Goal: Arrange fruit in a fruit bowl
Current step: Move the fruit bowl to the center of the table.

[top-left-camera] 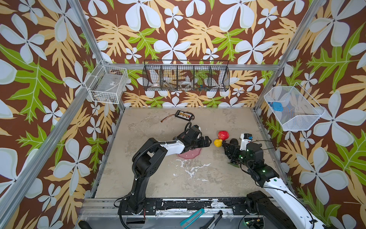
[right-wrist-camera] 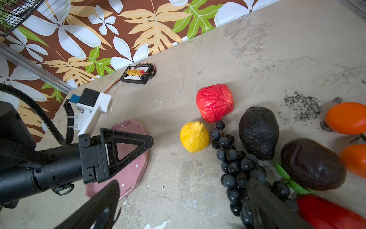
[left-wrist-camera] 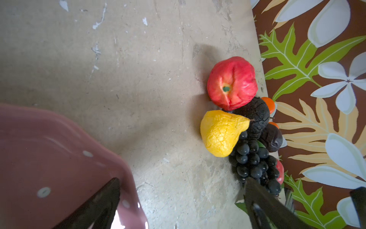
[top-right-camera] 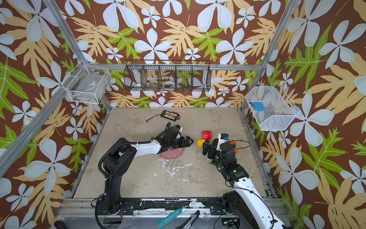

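Over fruit bowl point(top-left-camera: 195, 154), left pincer point(top-left-camera: 208, 141) gapes; pear point(top-left-camera: 217, 142) nearby.

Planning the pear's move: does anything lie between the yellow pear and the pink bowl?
Nothing lies on the table between yellow pear and fruit bowl; the left gripper hangs over the bowl's pear-side rim.

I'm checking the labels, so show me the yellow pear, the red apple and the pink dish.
yellow pear point(right-wrist-camera: 195, 136), right wrist view, middle of its body.
red apple point(right-wrist-camera: 214, 102), right wrist view, middle of its side.
pink dish point(right-wrist-camera: 130, 174), right wrist view, bare inside near the rim.
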Tool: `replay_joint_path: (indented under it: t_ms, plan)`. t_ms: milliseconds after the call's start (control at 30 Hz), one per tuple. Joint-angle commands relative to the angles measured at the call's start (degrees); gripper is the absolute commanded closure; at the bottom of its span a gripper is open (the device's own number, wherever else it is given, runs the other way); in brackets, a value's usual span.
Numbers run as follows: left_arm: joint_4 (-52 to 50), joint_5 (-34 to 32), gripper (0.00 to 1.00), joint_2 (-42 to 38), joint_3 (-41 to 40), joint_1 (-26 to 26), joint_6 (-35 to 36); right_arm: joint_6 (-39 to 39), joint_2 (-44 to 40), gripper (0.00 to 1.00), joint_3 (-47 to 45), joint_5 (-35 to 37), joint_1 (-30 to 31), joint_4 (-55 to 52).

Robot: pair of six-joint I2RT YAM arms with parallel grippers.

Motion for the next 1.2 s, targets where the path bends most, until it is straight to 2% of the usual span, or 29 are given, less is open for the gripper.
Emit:
replay_joint_path:
  t_ms: [0,167,267,400,500,667,967,1167]
  plan:
    - [-2.2,-1.9,0.02,-4.0,-1.0,-0.1,1.3,-0.5,0.2,0.0,0.5,0.0,0.1,-0.5]
    - [-7.0,-10.8,0.0,-15.8,-6.2,0.0,4.8,-0.7,2.1,0.0,0.3,-2.7,0.1,1.0]
    - [-8.2,-14.6,0.0,-22.9,-12.0,1.6,5.7,-0.9,5.0,0.0,0.6,-6.5,0.1,2.6]
    - [-8.1,-17.4,0.0,-30.3,-20.8,6.9,4.1,-0.8,8.4,0.0,0.8,-10.2,0.2,4.5]
    - [-7.8,-17.9,0.0,-32.8,-25.4,11.1,3.4,-0.5,10.1,0.0,1.4,-11.2,0.3,5.2]
    - [-4.3,-12.4,0.0,-31.2,-29.1,15.1,3.5,-0.3,12.5,0.0,2.0,-12.2,1.0,5.9]
    - [-0.9,-5.6,0.0,-22.0,-26.6,15.1,3.3,-2.1,15.8,0.0,1.8,-12.1,1.3,4.9]
    - [1.6,-2.8,0.01,-19.1,-25.7,14.6,2.2,-2.1,15.8,0.0,1.9,-11.1,1.3,4.3]
